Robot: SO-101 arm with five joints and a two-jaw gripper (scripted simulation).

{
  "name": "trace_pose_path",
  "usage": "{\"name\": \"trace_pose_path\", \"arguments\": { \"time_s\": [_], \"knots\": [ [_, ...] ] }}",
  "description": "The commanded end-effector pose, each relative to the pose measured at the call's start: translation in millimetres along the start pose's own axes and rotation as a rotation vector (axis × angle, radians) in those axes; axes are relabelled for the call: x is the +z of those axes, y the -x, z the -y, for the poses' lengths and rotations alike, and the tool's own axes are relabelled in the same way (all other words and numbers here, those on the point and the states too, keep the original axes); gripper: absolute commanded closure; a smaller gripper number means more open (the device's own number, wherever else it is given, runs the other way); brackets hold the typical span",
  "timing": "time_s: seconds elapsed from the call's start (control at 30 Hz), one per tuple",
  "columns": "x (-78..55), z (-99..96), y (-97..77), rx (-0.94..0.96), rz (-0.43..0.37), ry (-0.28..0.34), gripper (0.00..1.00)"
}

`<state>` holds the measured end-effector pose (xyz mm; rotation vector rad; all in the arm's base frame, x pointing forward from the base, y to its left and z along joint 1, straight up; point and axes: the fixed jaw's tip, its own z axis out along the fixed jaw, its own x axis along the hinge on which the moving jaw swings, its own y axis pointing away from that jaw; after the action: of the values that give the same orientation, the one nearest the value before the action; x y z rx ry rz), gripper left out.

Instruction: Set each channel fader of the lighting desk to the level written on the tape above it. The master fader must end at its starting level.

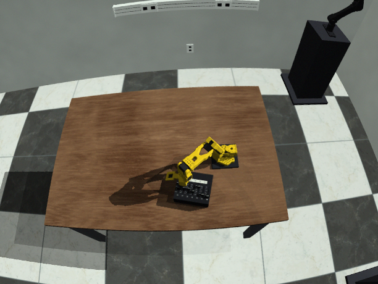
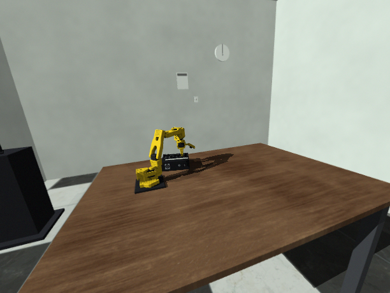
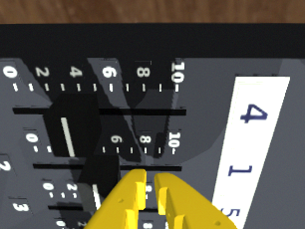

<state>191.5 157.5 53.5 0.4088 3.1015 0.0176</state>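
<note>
Clenched pincer over the lighting desk's faders

In the wrist view the fader tracks run left to right, scales 0 to 10; a fader cap (image 3: 70,126) sits near 4, the tape (image 3: 251,144) at right. The pincer (image 3: 150,186), lower centre, grips nothing. From above, the bent arm (image 1: 197,157) reaches down-left onto the lighting desk (image 1: 194,192), lower centre of the wooden desk (image 1: 123,129).

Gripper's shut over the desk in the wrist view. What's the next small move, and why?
Probably sweep the shut gripper toward the scale's zero end, pushing the second fader cap. The tape reads 1 for that row, yet the cap seems near mid-scale, with the gripper on its high side.
</note>
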Motion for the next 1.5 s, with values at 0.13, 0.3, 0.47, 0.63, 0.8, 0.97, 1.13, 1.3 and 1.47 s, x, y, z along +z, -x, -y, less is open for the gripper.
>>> {"name": "trace_pose_path", "arguments": {
  "time_s": [0.13, 0.3, 0.47, 0.63, 0.8, 0.97, 1.13, 1.3, 1.47],
  "knots": [
    [2.9, -2.7, -3.8, -0.009, -0.011, -0.012, 1.0],
    [3.0, -4.5, -3.9, -0.009, -0.011, -0.012, 1.0],
    [3.0, -5.1, -4.0, -0.009, -0.011, -0.012, 1.0],
    [3.0, -5.3, -4.0, -0.009, -0.011, -0.012, 1.0],
    [3.1, -6.8, -4.1, -0.009, -0.011, -0.012, 1.0],
    [3.1, -8.0, -4.2, -0.009, -0.011, -0.012, 1.0],
    [3.1, -8.1, -4.2, -0.009, -0.011, -0.012, 1.0],
    [3.1, -9.1, -4.2, -0.009, -0.011, -0.012, 1.0],
    [3.2, -10.7, -4.3, -0.009, -0.011, -0.012, 1.0]
  ]
}}
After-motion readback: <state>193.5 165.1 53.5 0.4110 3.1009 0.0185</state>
